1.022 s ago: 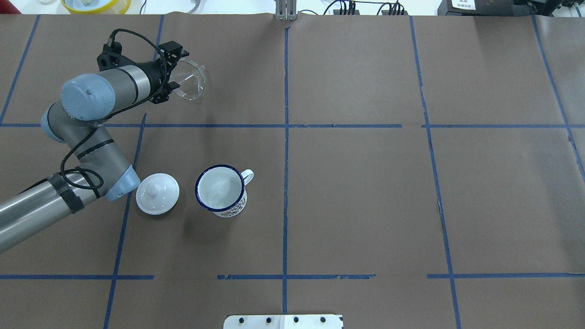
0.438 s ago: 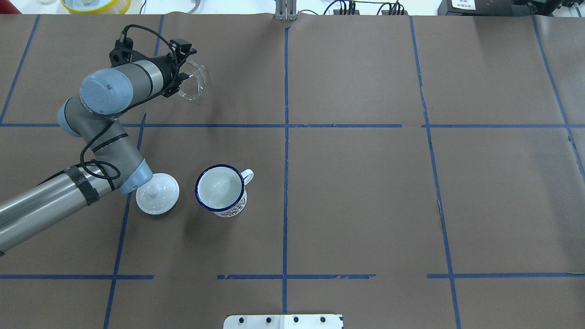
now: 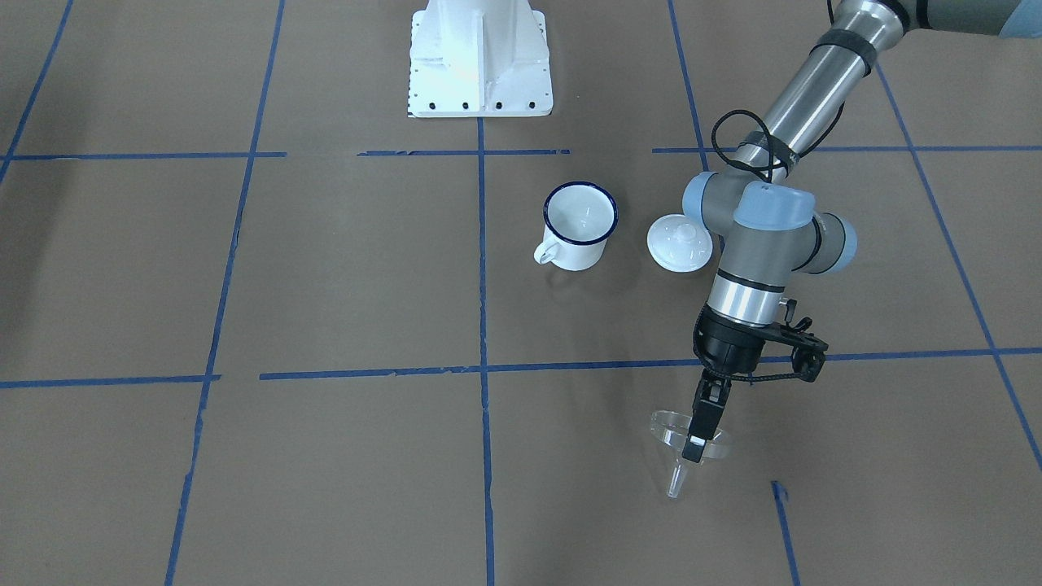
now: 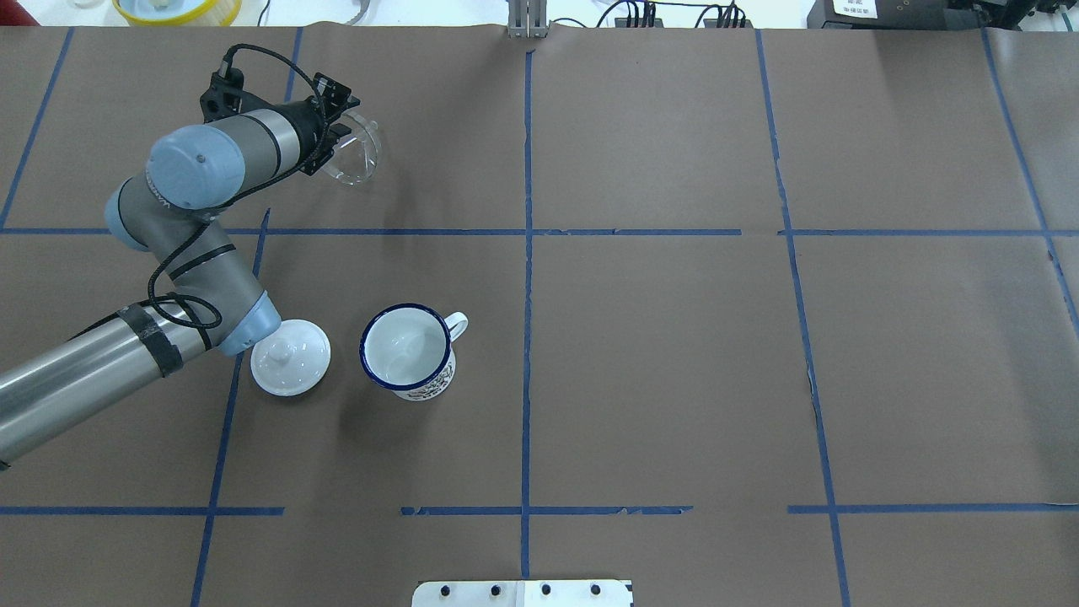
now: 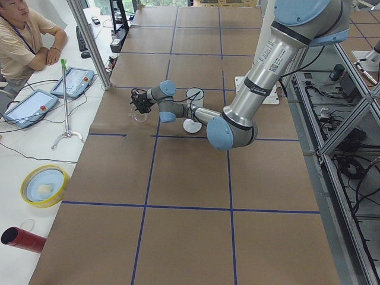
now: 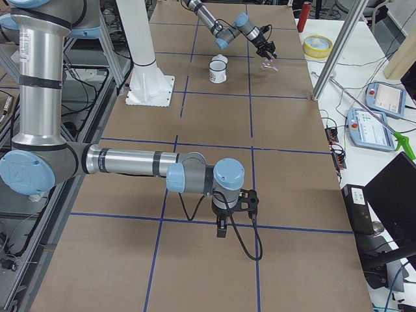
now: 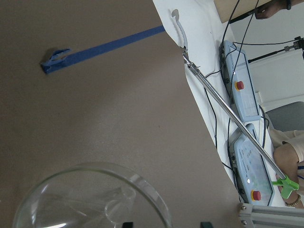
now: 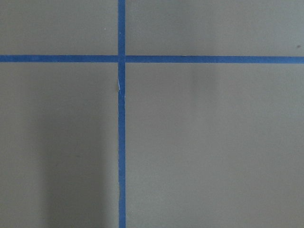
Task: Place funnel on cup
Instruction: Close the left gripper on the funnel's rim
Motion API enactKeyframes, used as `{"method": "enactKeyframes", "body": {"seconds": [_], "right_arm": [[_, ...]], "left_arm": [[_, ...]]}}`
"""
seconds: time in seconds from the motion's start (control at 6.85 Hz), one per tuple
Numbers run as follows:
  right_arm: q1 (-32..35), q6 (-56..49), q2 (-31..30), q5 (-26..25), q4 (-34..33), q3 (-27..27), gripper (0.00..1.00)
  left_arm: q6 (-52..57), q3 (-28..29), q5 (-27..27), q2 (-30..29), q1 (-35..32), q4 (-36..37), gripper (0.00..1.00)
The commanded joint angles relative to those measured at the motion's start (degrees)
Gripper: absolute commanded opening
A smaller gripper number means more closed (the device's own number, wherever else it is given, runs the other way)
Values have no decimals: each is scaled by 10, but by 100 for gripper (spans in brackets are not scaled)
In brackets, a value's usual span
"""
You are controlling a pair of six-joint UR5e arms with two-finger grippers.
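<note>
The clear funnel (image 4: 358, 153) rests on the table at the far left; it also shows in the front view (image 3: 682, 456) and fills the bottom of the left wrist view (image 7: 71, 199). My left gripper (image 4: 337, 139) is closing on its rim, seen also in the front view (image 3: 694, 446). The white cup (image 4: 407, 350) with a dark blue rim (image 3: 580, 216) stands upright and empty nearer the robot, well apart from the funnel. My right gripper (image 6: 221, 231) shows only in the exterior right view, low over bare table; I cannot tell whether it is open or shut.
A round white knobbed lid (image 4: 290, 357) lies just left of the cup, by my left arm's elbow. The table's far edge runs close behind the funnel. A yellow bowl (image 4: 177, 8) sits beyond that edge. The white robot base (image 3: 480, 61) is at the near edge.
My left arm's elbow has swung up and right, toward the lid. The wrist has turned a little. The funnel stays on the table at almost the same spot.
</note>
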Motion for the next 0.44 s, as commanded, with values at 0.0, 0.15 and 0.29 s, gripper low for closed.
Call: {"method": "enactKeyframes", "body": {"seconds": [0.0,0.15,0.29], "right_arm": [[0,0,0,0,0,0,100],[0,0,0,0,0,0,100],[0,0,0,0,0,0,100]], "left_arm": [[4,0,-1,0,-2,0,0],[6,0,0,0,-3,0,0],[6,0,0,0,-4,0,0]]}}
